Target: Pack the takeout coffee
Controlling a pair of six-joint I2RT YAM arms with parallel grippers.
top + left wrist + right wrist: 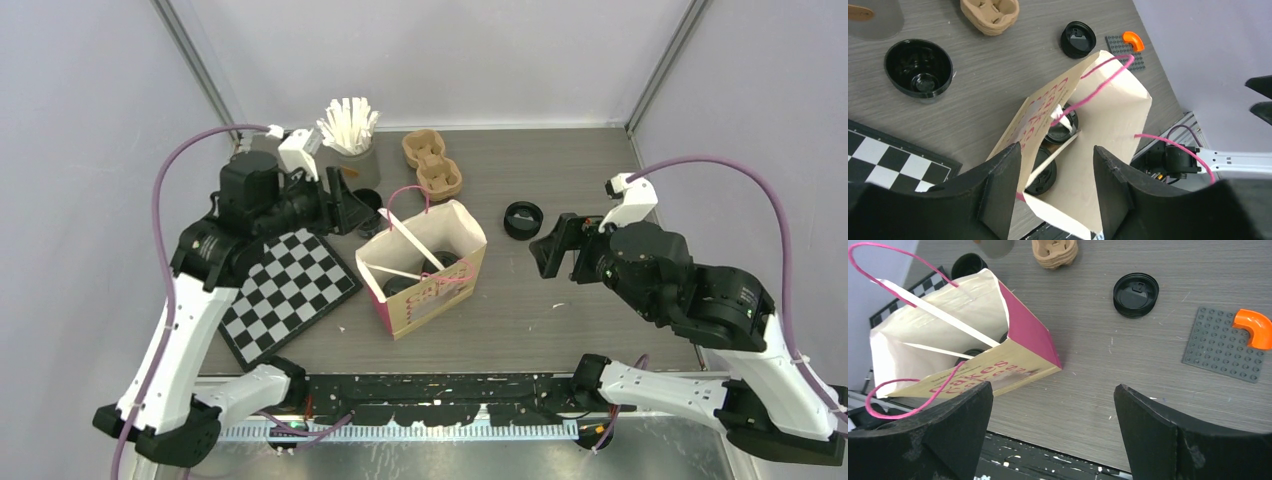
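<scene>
A paper bag [425, 265] with pink handles stands open at the table's middle. Two lidded black cups [1063, 125] [1045, 172] sit inside it, with a white stick [415, 240] leaning across them. Another black cup [919, 67] stands without a lid beside the chessboard. Its loose black lid [523, 219] lies right of the bag. My left gripper [1057, 172] hangs open to the left of the bag's mouth with nothing between its fingers. To the right of the bag my right gripper [556, 247] is wide open over bare table, just short of the lid [1136, 294].
A brown pulp cup carrier [432, 163] and a grey cup of white sticks [350, 135] stand at the back. A chessboard [285, 290] lies left of the bag. A grey studded plate [1225, 345] with an orange piece [1254, 327] lies near the lid.
</scene>
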